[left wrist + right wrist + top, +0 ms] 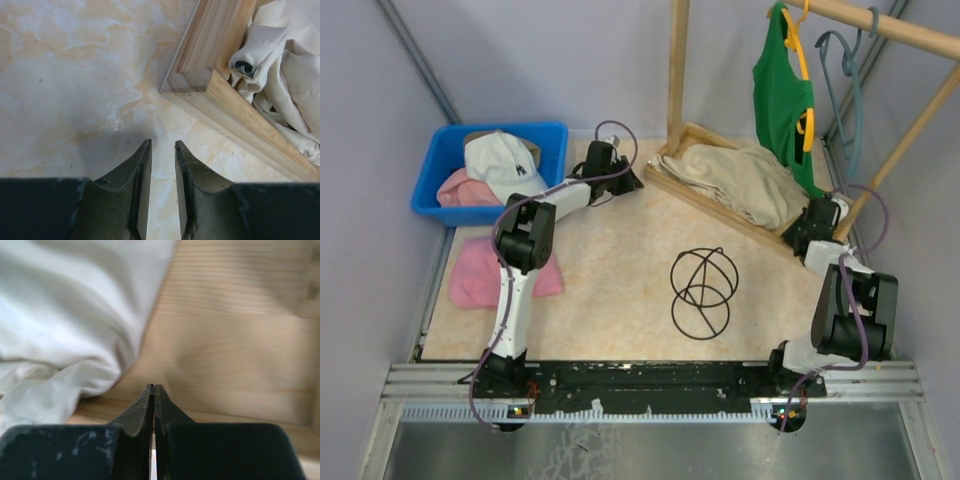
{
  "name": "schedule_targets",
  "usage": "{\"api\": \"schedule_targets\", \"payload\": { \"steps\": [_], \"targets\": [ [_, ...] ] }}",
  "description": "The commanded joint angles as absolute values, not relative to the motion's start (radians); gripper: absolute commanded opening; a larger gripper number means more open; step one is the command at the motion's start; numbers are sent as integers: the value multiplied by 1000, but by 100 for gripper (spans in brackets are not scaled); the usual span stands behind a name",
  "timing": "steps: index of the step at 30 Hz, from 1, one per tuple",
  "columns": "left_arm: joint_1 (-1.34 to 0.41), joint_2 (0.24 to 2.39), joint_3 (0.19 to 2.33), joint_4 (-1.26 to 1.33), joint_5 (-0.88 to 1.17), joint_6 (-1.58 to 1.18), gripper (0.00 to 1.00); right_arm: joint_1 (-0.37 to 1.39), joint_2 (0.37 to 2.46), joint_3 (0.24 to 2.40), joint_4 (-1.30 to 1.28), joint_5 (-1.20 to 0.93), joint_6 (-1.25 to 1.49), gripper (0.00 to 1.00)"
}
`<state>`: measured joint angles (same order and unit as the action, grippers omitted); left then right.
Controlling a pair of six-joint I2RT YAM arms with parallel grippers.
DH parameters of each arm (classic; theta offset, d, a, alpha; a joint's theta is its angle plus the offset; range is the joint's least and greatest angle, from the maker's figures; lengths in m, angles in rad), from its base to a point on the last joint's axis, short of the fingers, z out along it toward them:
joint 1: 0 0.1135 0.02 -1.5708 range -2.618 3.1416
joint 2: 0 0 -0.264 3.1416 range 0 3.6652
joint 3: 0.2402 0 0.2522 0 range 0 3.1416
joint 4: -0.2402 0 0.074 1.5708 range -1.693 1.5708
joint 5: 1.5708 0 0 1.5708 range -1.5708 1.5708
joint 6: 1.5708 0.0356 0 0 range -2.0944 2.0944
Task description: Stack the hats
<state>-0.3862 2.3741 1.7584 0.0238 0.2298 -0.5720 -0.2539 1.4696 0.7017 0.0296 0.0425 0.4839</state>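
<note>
– While the white cap (503,163) sits in the blue bin (432,178) on top of something pink (460,190), likely the pink cap, neither claw is near it. A brown patch (478,135) shows at the back of the bin; could be the tan cap, can't tell. No black cap in sight.

– Claw states?

– Left gripper (162,146): jaws a little apart, nothing between them, low over bare table just beside the corner of the wooden frame (200,82). Right gripper (154,388): pressed together, pinching nothing, over the frame's boards next to the beige garment (740,180).

– Risks?

– Judgement only. The left jaws look too narrow to take a crown or brim, so unless they widen they may just shove the white cap deeper into the bin. Lifting the white cap could drag the pink thing under it and tip the pile. A swing toward the bin from here leads away from the frame corner.

– Anything else?

– The flat pink cloth (485,275) lies on the table near the bin; mistaking it for a hat is possible. The right claw could snag garment folds when it pulls away. The black wire shape (703,290) lies between the arms, well apart from the bin, low risk.
</note>
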Motion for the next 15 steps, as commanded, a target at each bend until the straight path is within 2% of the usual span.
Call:
{"api": "schedule_targets", "payload": {
  "steps": [1, 15],
  "targets": [
    [-383, 2393, 1803, 60, 259, -575, 32, -142, 1463, 649, -187, -107, 561, 0],
    [-382, 2530, 1933, 98, 324, -591, 34, -19, 1290, 527, -259, -91, 611, 0]
  ]
}}
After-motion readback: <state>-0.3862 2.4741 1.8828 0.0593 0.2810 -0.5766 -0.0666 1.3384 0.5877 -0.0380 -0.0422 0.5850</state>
